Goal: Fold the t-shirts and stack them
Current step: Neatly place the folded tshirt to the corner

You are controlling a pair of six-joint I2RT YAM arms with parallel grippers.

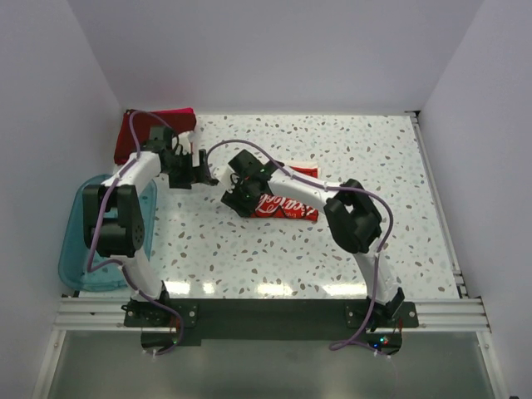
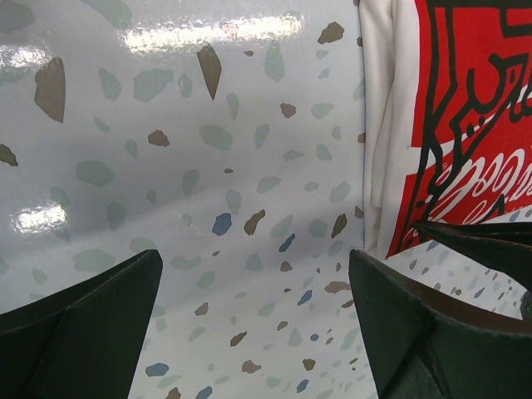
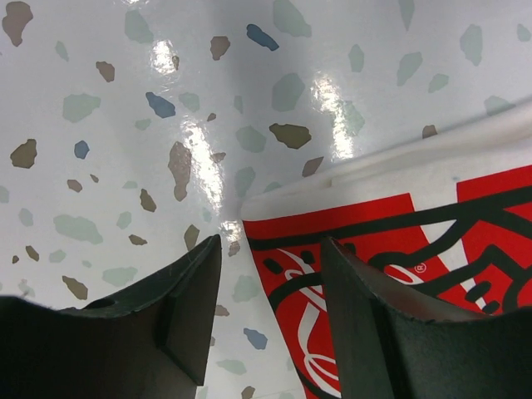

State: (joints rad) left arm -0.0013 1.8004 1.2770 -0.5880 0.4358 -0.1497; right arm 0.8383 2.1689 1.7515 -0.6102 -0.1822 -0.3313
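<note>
Shirt first: cream-white t-shirt [image 1: 287, 208] is lying folded into a broad rectangle near the middle of the speckled table [image 1: 332, 150], with its red print panel facing up and the right arm crossing over it. White script is running along the red panel; from the top view it is looking like the Coca-Cola script but is too small to read for sure. In the right wrist view the same shirt [image 3: 465, 216] is showing black outlines, white swirls and a tiny registered-mark circle on the red, with no full word readable. In the left wrist view the shirt [image 2: 378, 125] is showing its cream edge and broken white lettering on red at the right side. Right gripper [image 1: 235, 198] is sitting at the shirt's left end; its fingers [image 3: 270, 245] are standing partly apart over the corner of the print, and I cannot tell if they are touching cloth. Left gripper [image 1: 202, 176] is hovering just left of the shirt with fingers [image 2: 255, 258] spread wide over bare table, holding nothing. Dark red t-shirt [image 1: 137, 137] is lying in the far left corner with a pink t-shirt [image 1: 170, 112] at its far edge. Teal tub [image 1: 79, 249] is sitting at the near left, partly off the table edge.
</note>
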